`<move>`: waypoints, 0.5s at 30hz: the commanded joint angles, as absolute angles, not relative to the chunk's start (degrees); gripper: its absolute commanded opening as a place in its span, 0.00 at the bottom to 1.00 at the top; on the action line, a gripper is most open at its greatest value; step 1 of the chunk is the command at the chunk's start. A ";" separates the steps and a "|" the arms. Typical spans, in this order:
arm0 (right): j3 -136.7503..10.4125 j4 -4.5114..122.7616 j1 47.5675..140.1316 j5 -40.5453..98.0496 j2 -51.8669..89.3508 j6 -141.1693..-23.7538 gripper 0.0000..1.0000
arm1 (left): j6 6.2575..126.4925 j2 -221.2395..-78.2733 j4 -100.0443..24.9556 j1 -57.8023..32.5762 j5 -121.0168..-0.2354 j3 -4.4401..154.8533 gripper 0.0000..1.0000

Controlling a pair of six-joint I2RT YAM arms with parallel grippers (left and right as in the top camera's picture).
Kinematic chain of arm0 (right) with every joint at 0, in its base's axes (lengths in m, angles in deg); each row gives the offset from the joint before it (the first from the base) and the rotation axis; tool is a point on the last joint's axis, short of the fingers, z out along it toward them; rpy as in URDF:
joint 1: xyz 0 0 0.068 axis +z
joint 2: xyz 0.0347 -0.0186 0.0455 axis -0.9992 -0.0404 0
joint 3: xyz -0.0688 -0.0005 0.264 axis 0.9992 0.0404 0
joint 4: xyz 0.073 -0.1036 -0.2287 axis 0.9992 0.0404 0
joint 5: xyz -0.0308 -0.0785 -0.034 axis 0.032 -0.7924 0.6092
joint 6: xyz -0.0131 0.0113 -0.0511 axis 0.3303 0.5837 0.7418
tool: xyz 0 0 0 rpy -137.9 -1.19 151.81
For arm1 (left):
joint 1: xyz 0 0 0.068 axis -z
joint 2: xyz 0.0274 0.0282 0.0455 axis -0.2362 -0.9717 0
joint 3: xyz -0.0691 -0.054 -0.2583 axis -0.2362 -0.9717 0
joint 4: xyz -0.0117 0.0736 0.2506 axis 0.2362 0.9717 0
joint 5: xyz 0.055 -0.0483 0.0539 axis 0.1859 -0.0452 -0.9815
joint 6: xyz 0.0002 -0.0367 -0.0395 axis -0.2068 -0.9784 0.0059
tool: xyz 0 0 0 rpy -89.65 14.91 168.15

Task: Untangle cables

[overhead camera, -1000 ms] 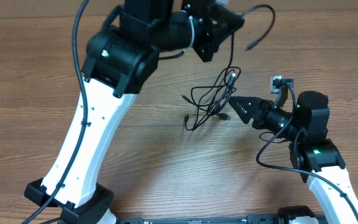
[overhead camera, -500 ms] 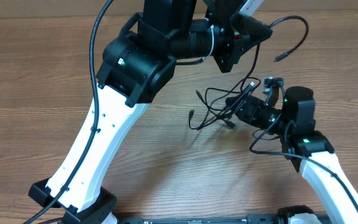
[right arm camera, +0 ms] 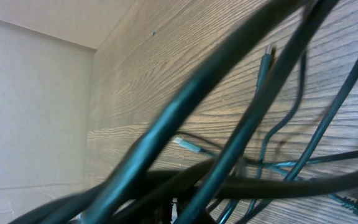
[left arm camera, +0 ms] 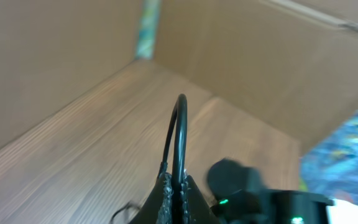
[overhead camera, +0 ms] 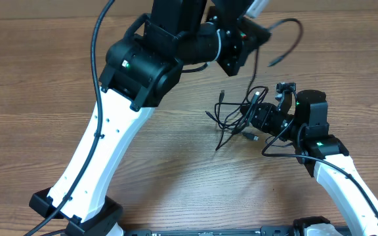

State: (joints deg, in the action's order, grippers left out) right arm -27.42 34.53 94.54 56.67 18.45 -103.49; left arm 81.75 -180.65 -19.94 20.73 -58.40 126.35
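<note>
A tangle of thin black cables [overhead camera: 231,110] hangs above the wooden table, right of centre. Plug ends stick out of it at the top [overhead camera: 223,94] and at the lower left [overhead camera: 217,147]. My left gripper [overhead camera: 258,31] is raised at the top of the overhead view, shut on one cable [left arm camera: 180,124]. That cable arcs out to a dangling plug [overhead camera: 272,62]. In the left wrist view its fingers [left arm camera: 165,193] pinch the cord. My right gripper [overhead camera: 249,118] is buried in the tangle's right side, shut on the cables [right arm camera: 241,124], which fill the right wrist view and hide most of its jaws.
The left arm's white link and black elbow [overhead camera: 136,65] span the table's left half above the surface. The right arm's base link [overhead camera: 340,183] comes in from the lower right. Cardboard walls [left arm camera: 55,62] stand beyond the table's far side.
My right gripper pushed left into the tangle and closed on it. The tangle shifted slightly right. The left arm swung right with its cable still held.
</note>
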 commanded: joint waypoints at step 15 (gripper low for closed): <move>-27.77 29.35 80.72 90.55 25.66 -104.34 0.04 | 81.90 -179.08 4.45 17.43 -86.15 127.79 0.04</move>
State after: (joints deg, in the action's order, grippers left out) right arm -27.42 30.61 84.16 75.80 22.84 -103.53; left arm 81.75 -180.65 1.92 17.58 -80.32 126.42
